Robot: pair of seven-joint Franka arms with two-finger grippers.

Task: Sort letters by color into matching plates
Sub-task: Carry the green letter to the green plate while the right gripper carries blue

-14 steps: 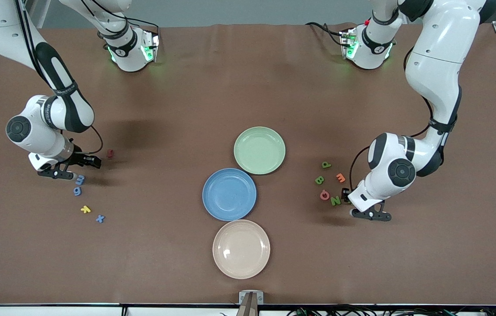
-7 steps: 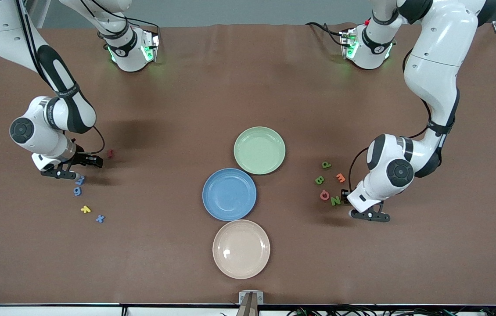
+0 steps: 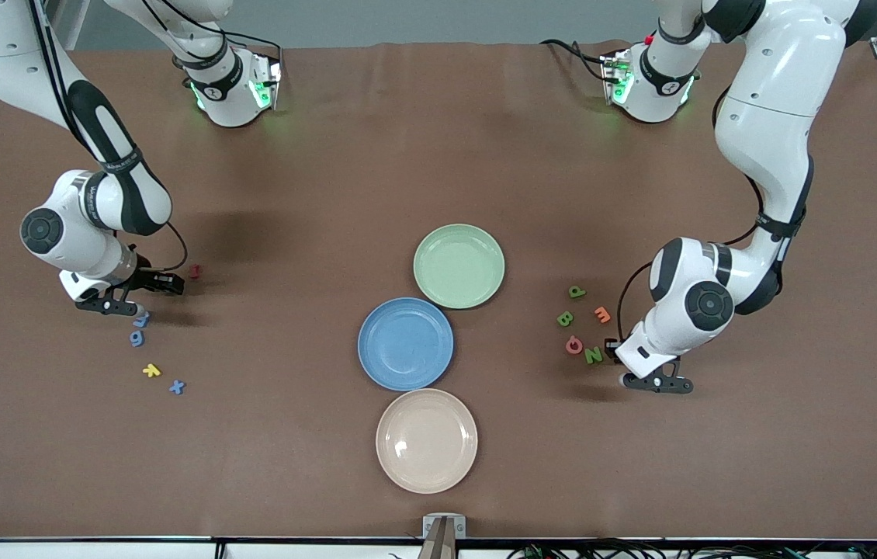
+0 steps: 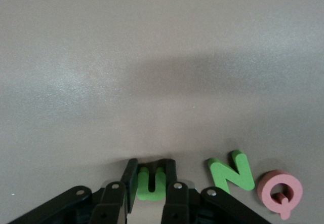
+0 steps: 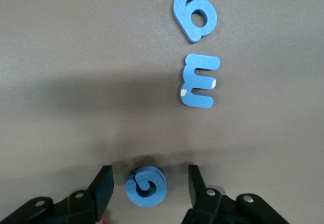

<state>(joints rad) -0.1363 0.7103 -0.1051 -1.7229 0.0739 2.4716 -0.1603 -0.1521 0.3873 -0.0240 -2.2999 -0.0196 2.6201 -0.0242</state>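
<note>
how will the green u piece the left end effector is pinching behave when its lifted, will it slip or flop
The green U looks chunky and matte, so it probably stays stiff and should not slide easily. The left end effector is shut on its two uprights, a hold that looks fairly secure, though a soft piece might squash slightly. Being tiny beside the green plate, it is likely very light.

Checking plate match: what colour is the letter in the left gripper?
Green, a U pinched in the left gripper; clearest in the left wrist view.
</note>
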